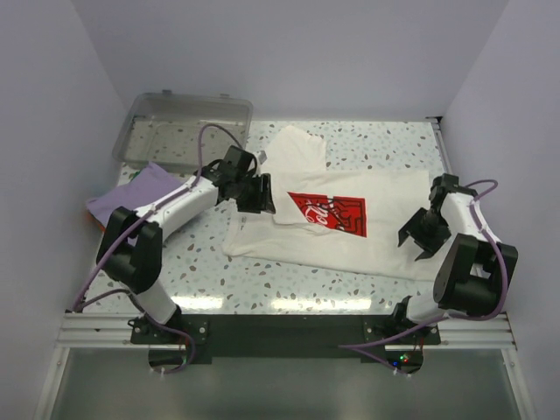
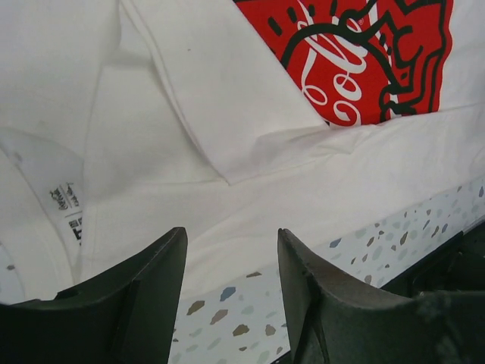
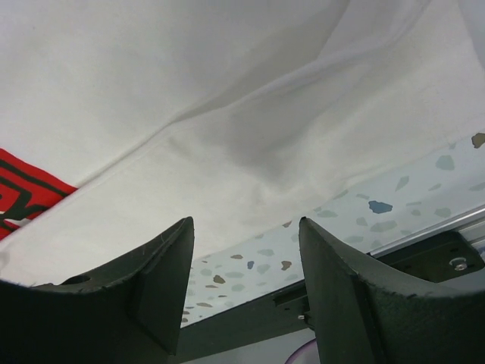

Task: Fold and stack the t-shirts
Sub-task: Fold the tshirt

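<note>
Ahead of our left gripper the cream-white t-shirt covers the table; behind it stands the clear bin. Our right gripper has cloth under its tips and just ahead.

Got the logo t-shirt spread flat on the table, smack between the left gripper and the right gripper. Just ahead of the left gripper's tips: the shirt's cloth, with a flap folded over on top, right beside the chest print. Same deal at the right gripper: the shirt's other end under the tips. Behind the left gripper and a bit to its right: one sleeve poking out. Behind and left of it, in the far corner: the plastic bin. Off to its left, in front of the bin: the plain t-shirt, well apart from the right gripper.
</note>
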`<state>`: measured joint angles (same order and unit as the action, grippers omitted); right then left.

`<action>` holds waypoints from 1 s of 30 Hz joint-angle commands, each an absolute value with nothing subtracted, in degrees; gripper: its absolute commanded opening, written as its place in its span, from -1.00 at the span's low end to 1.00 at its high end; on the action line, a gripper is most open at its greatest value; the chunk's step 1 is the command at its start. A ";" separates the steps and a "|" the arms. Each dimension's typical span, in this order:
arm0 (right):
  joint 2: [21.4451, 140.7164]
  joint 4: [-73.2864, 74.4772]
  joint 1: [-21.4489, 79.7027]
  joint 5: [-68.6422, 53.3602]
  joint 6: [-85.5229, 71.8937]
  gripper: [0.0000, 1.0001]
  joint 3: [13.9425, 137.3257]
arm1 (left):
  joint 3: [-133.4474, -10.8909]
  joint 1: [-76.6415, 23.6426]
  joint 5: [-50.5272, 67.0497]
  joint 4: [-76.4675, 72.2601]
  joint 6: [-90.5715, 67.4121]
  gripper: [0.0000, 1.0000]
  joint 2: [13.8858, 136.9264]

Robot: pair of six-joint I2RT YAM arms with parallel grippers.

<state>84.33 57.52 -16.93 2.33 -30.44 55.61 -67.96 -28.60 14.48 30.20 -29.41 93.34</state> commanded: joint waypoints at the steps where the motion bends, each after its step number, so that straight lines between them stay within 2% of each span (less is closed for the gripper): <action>1: 84.28 55.99 -16.87 0.09 -31.29 0.22 57.30 | -71.36 -28.92 17.57 28.48 -29.88 0.12 100.35; 7: 84.81 54.14 -16.87 -2.02 -31.47 0.22 57.66 | -74.97 -29.09 19.77 28.12 -30.85 0.15 106.25; 30: 85.08 52.38 -16.87 -4.31 -30.32 0.22 56.43 | -76.73 -31.46 20.30 25.23 -34.01 0.12 111.97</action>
